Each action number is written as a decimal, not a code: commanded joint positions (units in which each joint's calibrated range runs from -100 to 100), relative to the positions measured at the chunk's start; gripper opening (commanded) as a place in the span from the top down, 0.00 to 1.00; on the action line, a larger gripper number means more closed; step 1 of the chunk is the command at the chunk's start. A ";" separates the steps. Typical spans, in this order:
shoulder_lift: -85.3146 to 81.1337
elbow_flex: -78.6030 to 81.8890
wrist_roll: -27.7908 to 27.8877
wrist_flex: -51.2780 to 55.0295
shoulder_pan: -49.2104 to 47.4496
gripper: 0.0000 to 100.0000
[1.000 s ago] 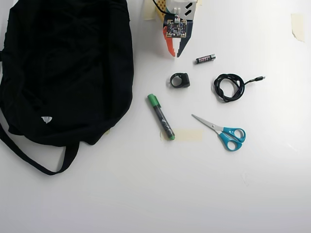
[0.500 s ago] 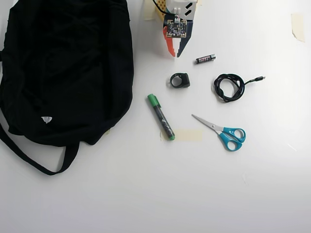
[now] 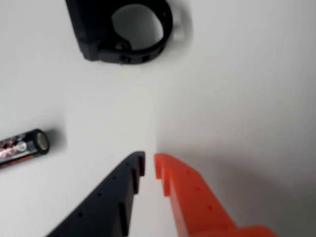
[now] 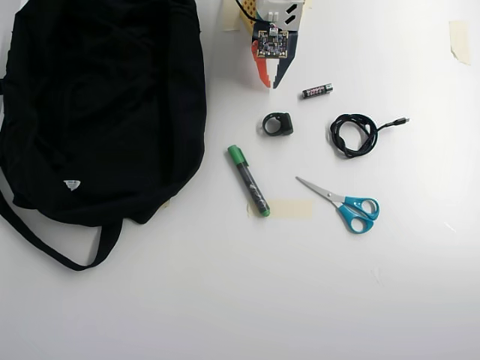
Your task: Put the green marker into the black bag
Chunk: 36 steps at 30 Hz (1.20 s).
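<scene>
The green marker, a dark barrel with a green cap, lies on the white table in the overhead view, its cap end pointing up-left towards the black bag. The bag fills the left side, with a white label and its strap trailing below. My gripper is at the top centre, well above the marker and right of the bag. In the wrist view its black and orange fingers nearly touch at the tips, so the gripper is shut and empty. The marker and bag are out of the wrist view.
A black ring-shaped part lies just ahead of the gripper, with a small battery beside it. A coiled black cable, blue-handled scissors and a tape strip lie to the right of the marker.
</scene>
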 commanded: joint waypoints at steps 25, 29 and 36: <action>-1.00 1.10 0.18 3.09 -0.44 0.98; -1.00 1.10 0.23 3.01 -0.44 0.97; -1.00 1.10 0.23 1.80 -0.44 0.97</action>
